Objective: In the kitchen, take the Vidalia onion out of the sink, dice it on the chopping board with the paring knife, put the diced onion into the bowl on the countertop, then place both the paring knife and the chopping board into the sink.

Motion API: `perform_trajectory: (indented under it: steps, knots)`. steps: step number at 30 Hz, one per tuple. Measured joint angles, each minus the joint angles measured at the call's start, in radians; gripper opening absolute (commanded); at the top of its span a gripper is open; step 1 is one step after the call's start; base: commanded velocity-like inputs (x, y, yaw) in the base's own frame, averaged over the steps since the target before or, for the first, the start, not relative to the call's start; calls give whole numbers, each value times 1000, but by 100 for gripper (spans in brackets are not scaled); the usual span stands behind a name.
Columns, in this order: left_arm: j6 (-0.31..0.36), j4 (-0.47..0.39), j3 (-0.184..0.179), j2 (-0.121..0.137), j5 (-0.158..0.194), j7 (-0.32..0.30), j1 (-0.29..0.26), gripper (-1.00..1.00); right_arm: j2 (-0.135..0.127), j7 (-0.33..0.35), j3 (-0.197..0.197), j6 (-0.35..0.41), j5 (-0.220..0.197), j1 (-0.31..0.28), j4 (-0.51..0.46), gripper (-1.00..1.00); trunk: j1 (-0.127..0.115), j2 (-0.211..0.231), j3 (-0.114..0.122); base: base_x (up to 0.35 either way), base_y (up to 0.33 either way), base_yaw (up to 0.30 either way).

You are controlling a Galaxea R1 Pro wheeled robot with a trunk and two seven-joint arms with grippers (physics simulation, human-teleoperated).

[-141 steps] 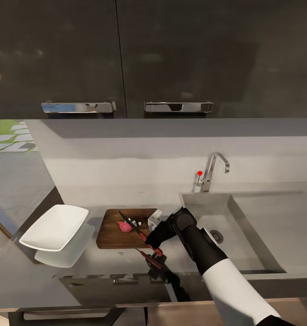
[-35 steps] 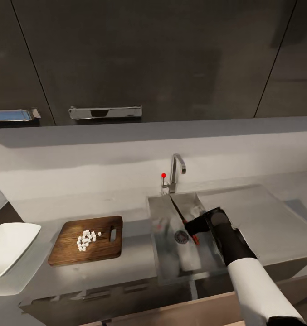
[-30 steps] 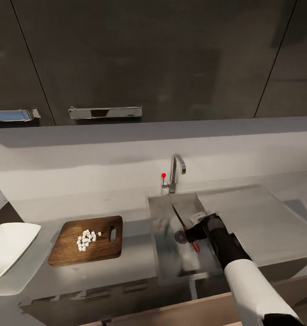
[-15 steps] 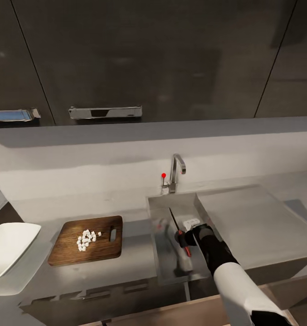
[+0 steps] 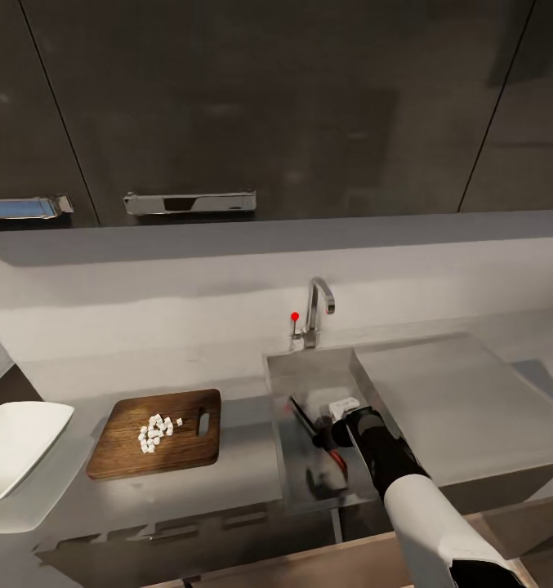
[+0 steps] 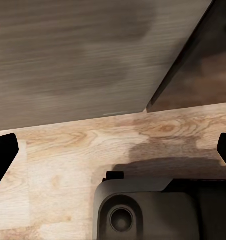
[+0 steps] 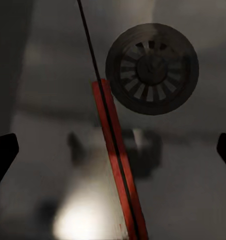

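Down in the sink (image 5: 296, 371), the right gripper (image 5: 332, 431) hangs released — fingertips spread wide — over the knife (image 7: 118, 165) lying beside the drain (image 7: 152, 69). Onion bits (image 5: 155, 431) sit on the board (image 5: 186, 445).

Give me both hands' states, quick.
Left hand: open, holding nothing, fingertips wide apart.
Right hand: open over the sink; the paring knife lies between its spread fingertips, ungripped.

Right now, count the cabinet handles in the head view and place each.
2. One chrome cabinet handle sits on the dark cabinet above the chopping board; the second handle is cut off by the picture's left edge. More may lie out of frame.
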Motion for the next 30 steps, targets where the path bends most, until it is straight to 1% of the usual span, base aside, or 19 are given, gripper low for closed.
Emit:
perform_trajectory:
  steps: [4,9,10,12,13,15,16,17,19,20,21,24,30]
  knots:
    - [0,0,0,0,0,0,0,100,0,0,0,0,0,0,-1,100,0,0,0,0,0,0]
    - [0,0,0,0,0,0,0,100,-2,7,-1,0,0,0,-32,100,0,0,0,0,0,0]
    - [0,0,0,0,0,0,0,100,-3,11,-2,1,0,0,-68,100,0,0,0,0,0,0]
    - [0,0,0,0,0,0,0,100,-2,36,1,9,0,0,-179,100,0,0,0,0,0,0]
    - [0,1,0,0,0,0,0,100,-2,58,2,19,-1,0,-257,100,0,0,0,0,0,0]
    - [1,1,0,0,0,0,0,100,4,125,3,81,-1,2,-402,100,0,0,0,0,0,0]
    - [1,1,1,0,0,0,0,100,5,153,3,110,-1,4,-456,100,0,0,0,0,0,0]
    - [1,1,1,0,0,0,0,100,6,196,4,152,-1,8,-545,100,0,0,0,0,0,0]
    - [1,1,1,0,0,0,0,100,6,244,5,212,0,22,-682,100,0,0,0,0,0,0]
    - [2,3,1,0,0,0,0,100,6,263,8,251,1,45,-758,100,0,0,0,0,0,0]
    - [2,3,1,0,0,0,0,100,7,273,14,271,2,61,-799,100,0,0,0,0,0,0]
    - [1,4,1,0,0,0,0,100,7,281,31,289,3,76,-834,100,0,0,0,0,0,0]
    - [0,3,2,1,0,0,0,100,8,283,37,292,4,80,-839,100,0,0,0,-128,92,0]
